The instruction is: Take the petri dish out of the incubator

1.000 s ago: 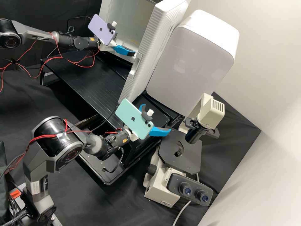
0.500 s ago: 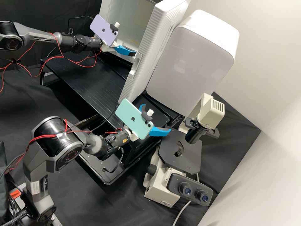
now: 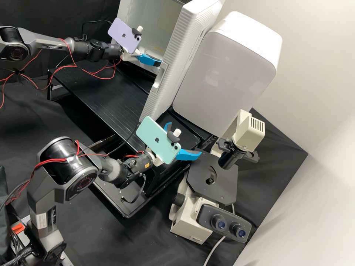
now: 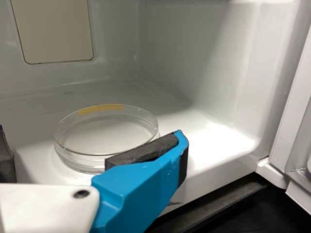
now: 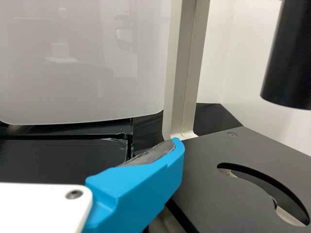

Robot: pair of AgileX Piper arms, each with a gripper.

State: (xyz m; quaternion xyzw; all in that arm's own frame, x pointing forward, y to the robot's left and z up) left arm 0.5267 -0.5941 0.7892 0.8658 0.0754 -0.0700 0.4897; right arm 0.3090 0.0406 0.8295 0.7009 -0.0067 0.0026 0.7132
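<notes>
A clear, round petri dish [image 4: 104, 133] with a yellow mark on its far rim sits on the white floor of the incubator [image 4: 214, 141], whose door [image 3: 177, 62] stands open. My left gripper [image 3: 155, 61] is at the incubator's mouth and open. One blue finger [image 4: 146, 174] is just in front of the dish at its side, with the dark edge of the other finger [image 4: 5, 155] across from it. They are apart from the dish. My right gripper [image 3: 196, 153] is open and holds nothing, low by the microscope stage [image 5: 233, 165], its finger [image 5: 146, 179] beside the stage's edge.
A white microscope [image 3: 210, 207] with a black stage [image 3: 212, 177] and a black lens tube [image 3: 227, 159] stands at the front right. A long black platform [image 3: 107, 96] runs under the incubator. Red cables [image 3: 74, 66] trail along the left arm.
My left gripper has moved a little forward towards the incubator's opening. The right arm has not moved.
</notes>
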